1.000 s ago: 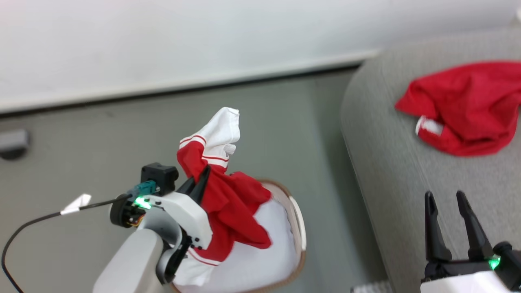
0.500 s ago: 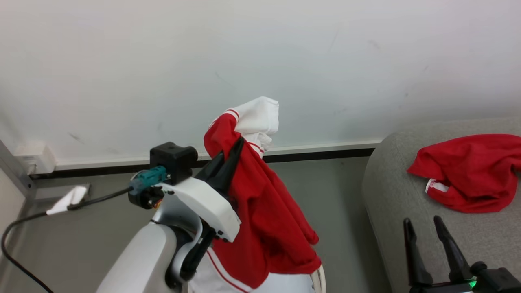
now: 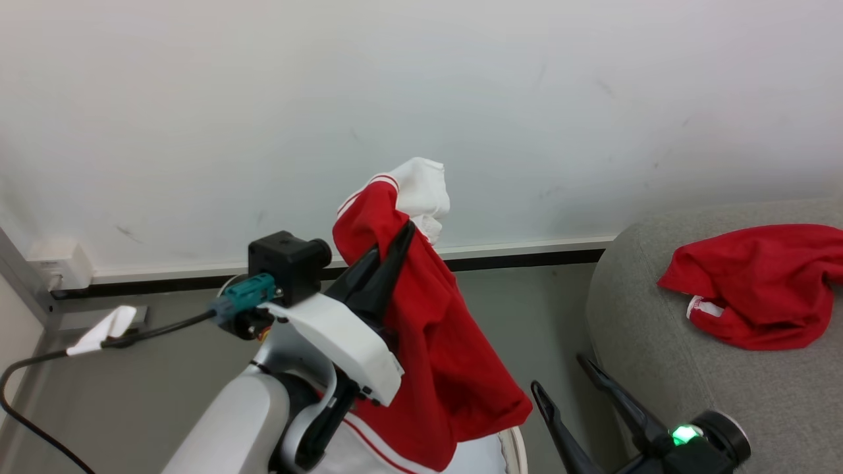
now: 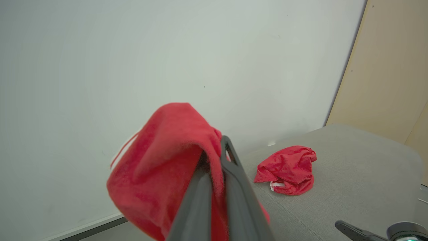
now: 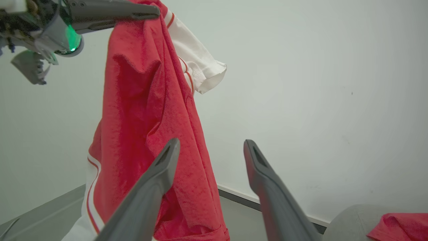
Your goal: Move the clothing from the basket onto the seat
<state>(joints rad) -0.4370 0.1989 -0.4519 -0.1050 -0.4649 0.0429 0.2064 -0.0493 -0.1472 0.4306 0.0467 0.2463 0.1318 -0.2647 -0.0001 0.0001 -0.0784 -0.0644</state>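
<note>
My left gripper (image 3: 403, 232) is shut on the red-and-white striped clothing (image 3: 428, 342), which hangs from its tips well above the floor, its white sleeve flopped over the top. In the left wrist view the shut gripper (image 4: 224, 142) pinches the red cloth (image 4: 160, 167). My right gripper (image 3: 560, 373) is open just right of the hanging hem; its own view shows the open gripper (image 5: 210, 144) beside the cloth (image 5: 143, 117), holding nothing. A plain red garment (image 3: 757, 289) lies crumpled on the grey seat (image 3: 658, 342). A sliver of the basket rim (image 3: 519, 453) shows at the bottom edge.
A white wall with a dark baseboard (image 3: 527, 258) runs behind. Grey floor (image 3: 164, 375) lies to the left, crossed by my arm's black cable (image 3: 39, 359). A wall socket box (image 3: 59, 263) sits far left. A beige panel (image 4: 394, 67) stands behind the seat.
The head camera has tilted up. My left gripper has lifted the striped garment clear of the basket. My right gripper has swung left and tilted toward the hanging cloth.
</note>
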